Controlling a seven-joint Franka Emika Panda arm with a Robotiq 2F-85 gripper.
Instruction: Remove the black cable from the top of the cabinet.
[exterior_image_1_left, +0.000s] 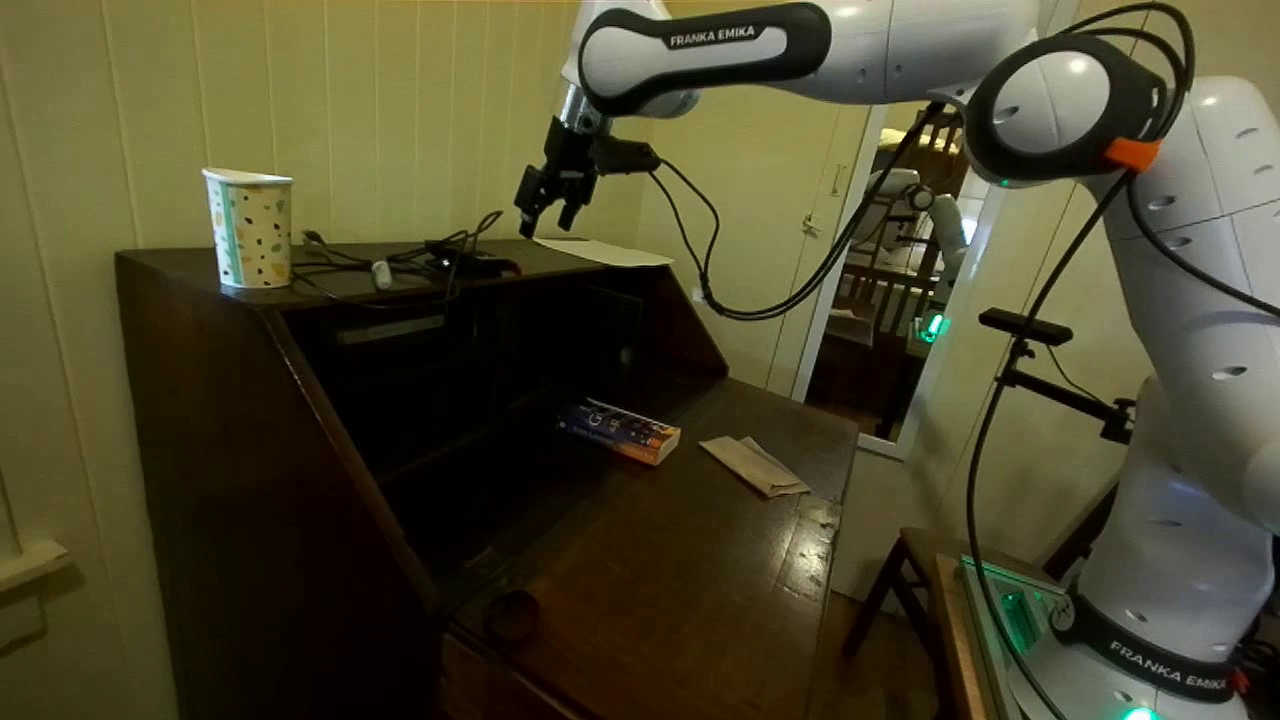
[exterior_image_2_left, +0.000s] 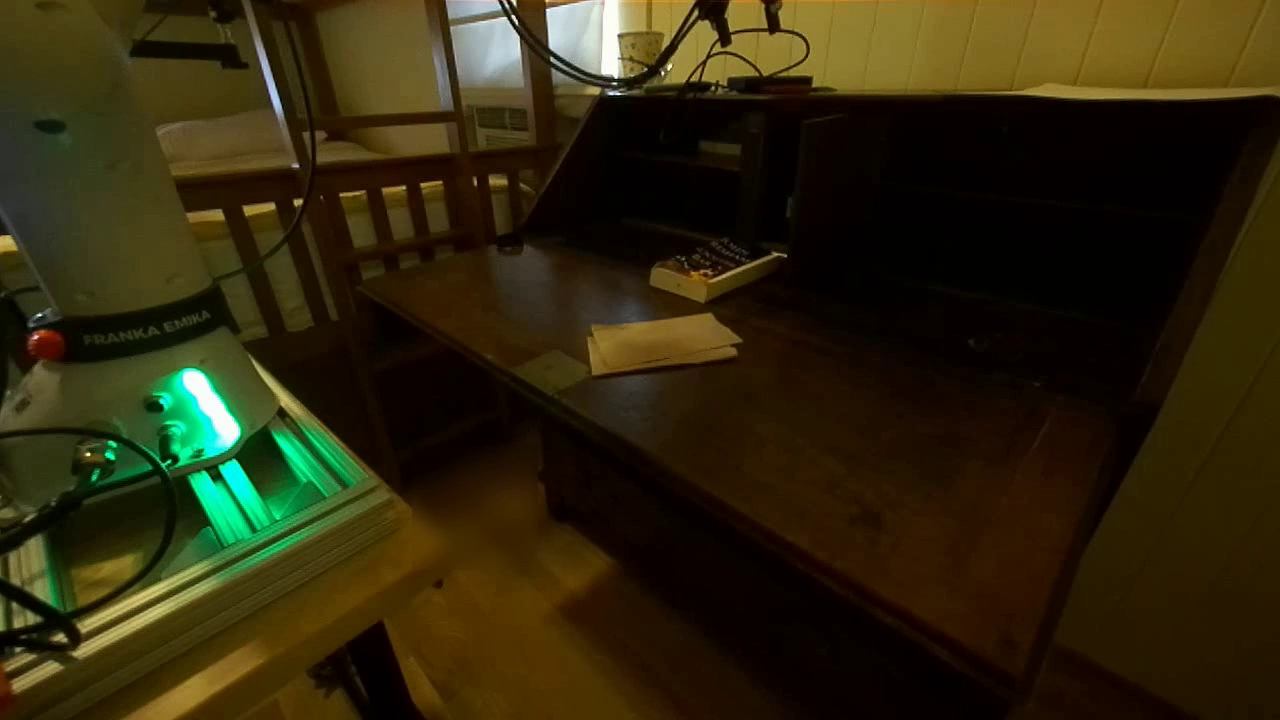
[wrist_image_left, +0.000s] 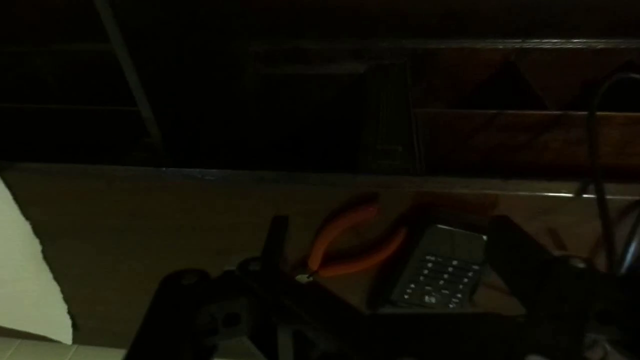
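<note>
The black cable (exterior_image_1_left: 400, 262) lies in a loose tangle on top of the dark wooden cabinet (exterior_image_1_left: 240, 470), with a loop sticking up at its right end. The loop also shows in an exterior view (exterior_image_2_left: 806, 48). In the wrist view a strand of the cable (wrist_image_left: 594, 135) hangs over the cabinet's front edge at the far right. My gripper (exterior_image_1_left: 548, 222) is open and empty above the cabinet top, to the right of the cable and apart from it. In the dark wrist view its fingers (wrist_image_left: 390, 222) stand wide apart, with the cable outside them.
Pliers with orange handles (wrist_image_left: 357, 260) and a dark keypad device (wrist_image_left: 440, 272) lie under my gripper. A patterned cup (exterior_image_1_left: 250, 232) stands left of the cable. A white sheet (exterior_image_1_left: 605, 252) lies right. The lower desk holds a book (exterior_image_1_left: 620, 430) and folded paper (exterior_image_1_left: 755, 465).
</note>
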